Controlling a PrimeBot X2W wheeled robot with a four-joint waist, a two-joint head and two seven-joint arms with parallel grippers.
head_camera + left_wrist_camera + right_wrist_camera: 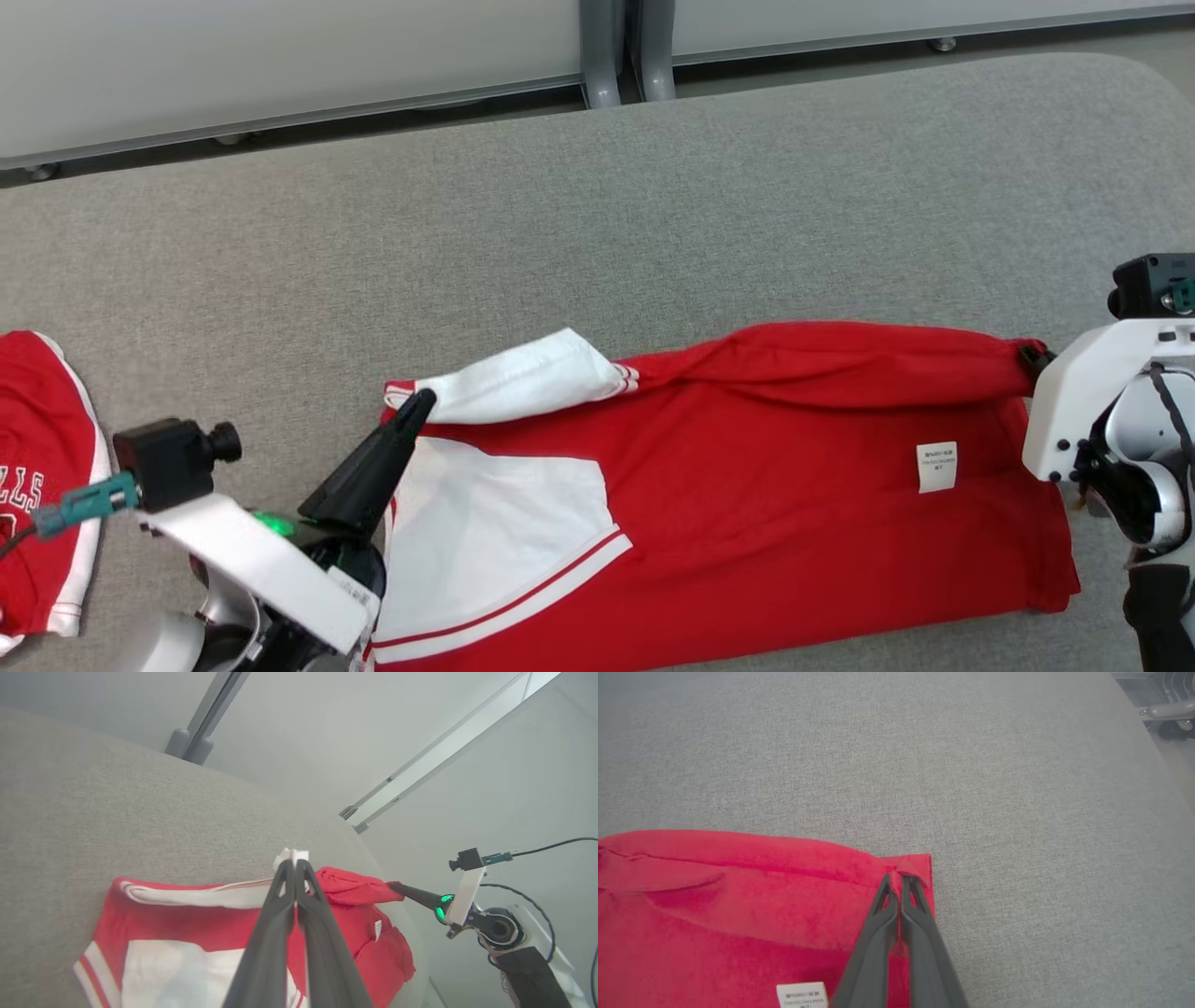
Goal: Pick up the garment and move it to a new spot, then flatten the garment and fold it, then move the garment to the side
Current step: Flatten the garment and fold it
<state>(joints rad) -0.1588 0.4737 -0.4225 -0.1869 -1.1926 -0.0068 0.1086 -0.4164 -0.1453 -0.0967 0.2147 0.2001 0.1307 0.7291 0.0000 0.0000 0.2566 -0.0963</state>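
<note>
The garment (747, 467) is a red shirt with white sleeves, lying inside out across the grey table, a white care label (936, 466) showing. My left gripper (417, 405) is shut on the white sleeve edge (292, 855) at the garment's left end, holding it raised. My right gripper (896, 877) is shut on the red far corner (920, 865) at the garment's right end; in the head view its dark tips (1032, 356) sit at that corner. The far red edge (840, 350) is lifted and rolled toward me between the two grips.
A second red and white garment (42, 485) lies at the table's left edge. The grey fabric table (597, 215) stretches far behind the shirt. Metal partition posts (621, 51) stand beyond the table's far edge. My right arm (486, 914) appears in the left wrist view.
</note>
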